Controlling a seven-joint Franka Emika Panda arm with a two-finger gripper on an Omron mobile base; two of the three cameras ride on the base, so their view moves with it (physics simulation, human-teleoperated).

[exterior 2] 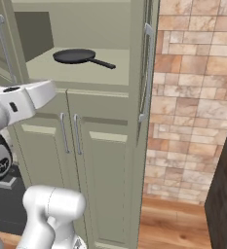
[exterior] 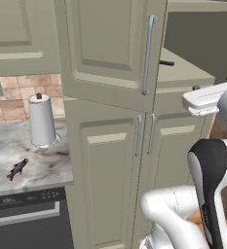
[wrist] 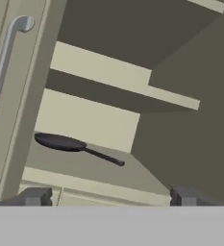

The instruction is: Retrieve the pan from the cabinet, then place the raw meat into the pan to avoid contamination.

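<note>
Trouble may lie ahead: the open upper doors of the cabinet [exterior 2: 85, 160] flank the shelf, and an arm swinging in could clip one or knock the pan [exterior 2: 75, 56] deeper inside. The gripper [wrist: 111, 197], jaws wide apart and empty, hangs in front of the shelf where the pan sits, handle toward the opening. One pan, one fish [exterior: 17, 168] on the counter [exterior: 42, 160], one paper-towel roll [exterior: 41, 120].
</note>
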